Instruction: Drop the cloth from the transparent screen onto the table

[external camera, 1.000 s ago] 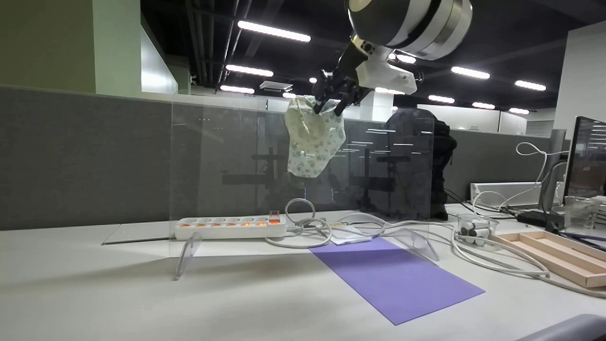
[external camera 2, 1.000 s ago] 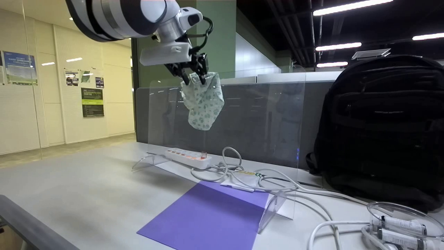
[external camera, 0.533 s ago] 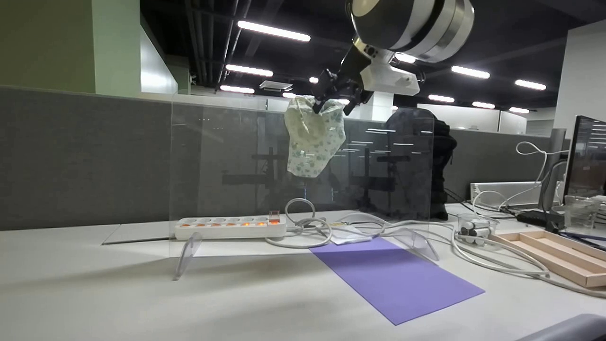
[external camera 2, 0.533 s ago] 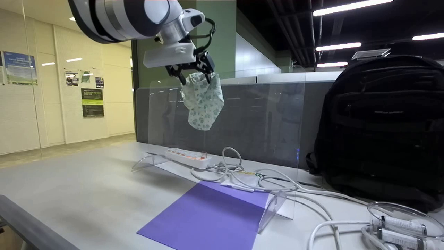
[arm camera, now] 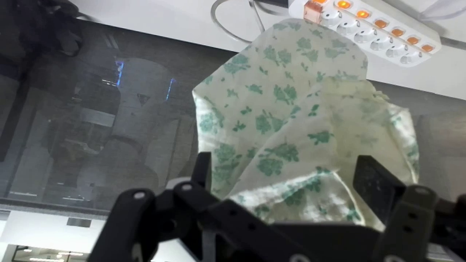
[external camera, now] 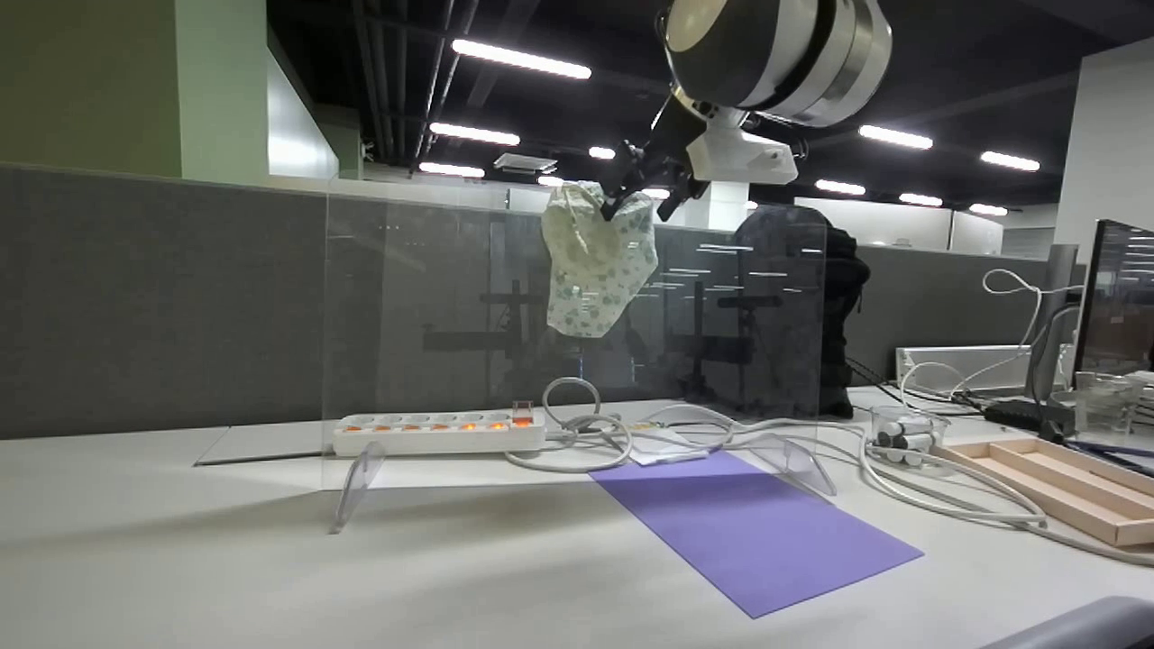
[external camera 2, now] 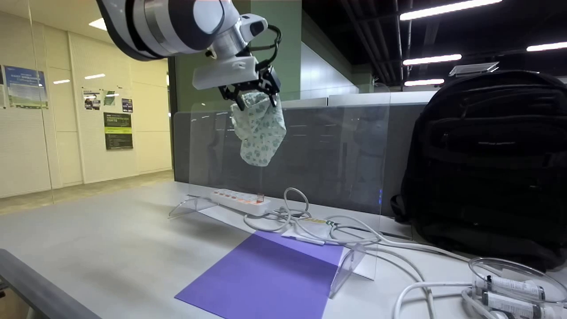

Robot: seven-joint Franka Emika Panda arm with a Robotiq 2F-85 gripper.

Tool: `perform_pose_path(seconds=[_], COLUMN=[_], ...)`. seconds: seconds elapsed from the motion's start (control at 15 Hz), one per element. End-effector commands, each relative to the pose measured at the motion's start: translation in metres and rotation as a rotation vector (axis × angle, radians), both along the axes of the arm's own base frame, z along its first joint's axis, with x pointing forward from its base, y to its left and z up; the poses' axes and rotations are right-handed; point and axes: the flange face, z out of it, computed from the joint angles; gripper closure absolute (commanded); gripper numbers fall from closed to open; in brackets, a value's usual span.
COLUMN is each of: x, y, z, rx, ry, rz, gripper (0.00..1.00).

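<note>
A pale cloth with green leaf print hangs over the top edge of the transparent screen [external camera: 433,361], which also shows in an exterior view [external camera 2: 328,177]. The cloth shows in both exterior views [external camera: 595,279] [external camera 2: 261,137] and fills the middle of the wrist view [arm camera: 269,123]. My gripper [external camera: 636,215] is at the cloth's upper part, as an exterior view [external camera 2: 257,106] also shows. In the wrist view my gripper [arm camera: 285,163] is open, its fingers wide apart with cloth showing between them. Whether a finger touches the cloth I cannot tell. The white table [external camera: 451,577] lies below.
A purple sheet [external camera: 757,541] lies under and before the screen. A power strip [external camera: 442,436] and white cables [external camera: 595,451] lie behind the screen. A black backpack [external camera 2: 487,177], a wooden tray [external camera: 1064,487] and a clear cup with cylinders [external camera: 906,433] stand to one side.
My gripper's fingers have spread apart. The arm has then shifted slightly, a little to the right in both exterior views. The cloth and the screen have not visibly moved.
</note>
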Motion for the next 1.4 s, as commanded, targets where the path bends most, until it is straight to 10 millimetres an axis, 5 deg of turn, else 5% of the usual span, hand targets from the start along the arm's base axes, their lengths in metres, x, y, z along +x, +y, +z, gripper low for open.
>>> perform_pose_path(seconds=[0.0, 0.73, 1.33], x=[0.013, 0.008, -0.021], y=[0.004, 0.016, 0.039], z=[0.007, 0.011, -0.021], rx=[-0.015, 0.006, 0.031], ry=[-0.029, -0.028, 0.135], rz=[-0.002, 0.030, 0.120], gripper=[0.22, 0.97, 0.99])
